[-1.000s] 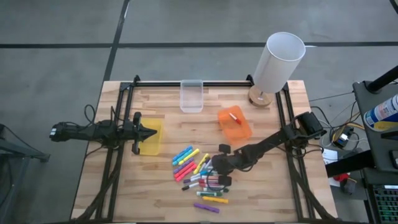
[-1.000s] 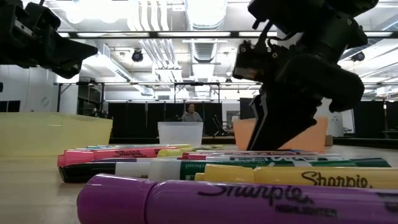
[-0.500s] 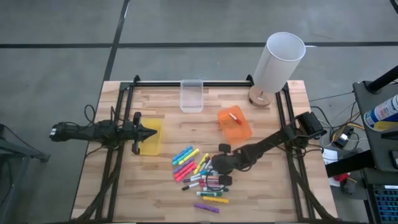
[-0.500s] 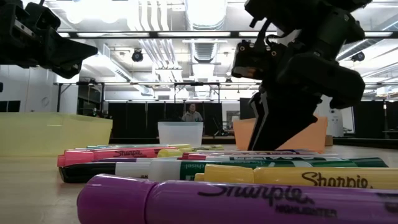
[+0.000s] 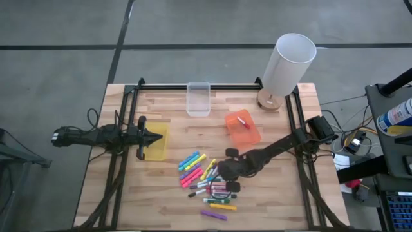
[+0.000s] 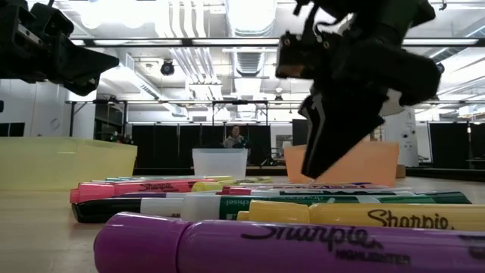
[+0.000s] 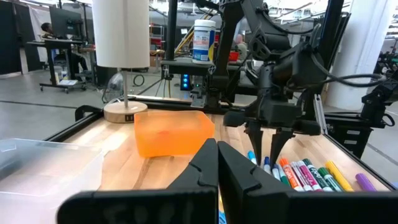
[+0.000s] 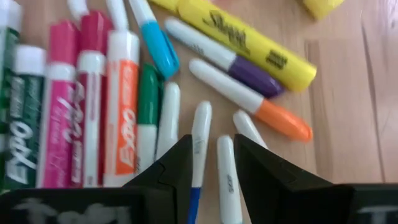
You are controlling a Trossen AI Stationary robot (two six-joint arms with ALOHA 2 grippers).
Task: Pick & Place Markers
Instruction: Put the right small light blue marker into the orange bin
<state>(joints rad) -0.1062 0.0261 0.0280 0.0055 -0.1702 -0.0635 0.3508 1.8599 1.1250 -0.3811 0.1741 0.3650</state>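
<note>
Hovering over the markers point(image 5: 207, 181), the right gripper point(image 5: 219, 180) has its fingers parted and holds nothing.
Markers lie heaped on the table's point(image 5: 270, 193) front middle; the left gripper point(image 5: 156, 137), closed and empty, waits above the yellow bin point(image 5: 158, 147).

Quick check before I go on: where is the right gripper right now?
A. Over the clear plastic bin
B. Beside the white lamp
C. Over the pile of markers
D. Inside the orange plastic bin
C: the right gripper hangs over the pile of markers, its fingers apart with nothing between them, in front of the orange plastic bin.
</note>
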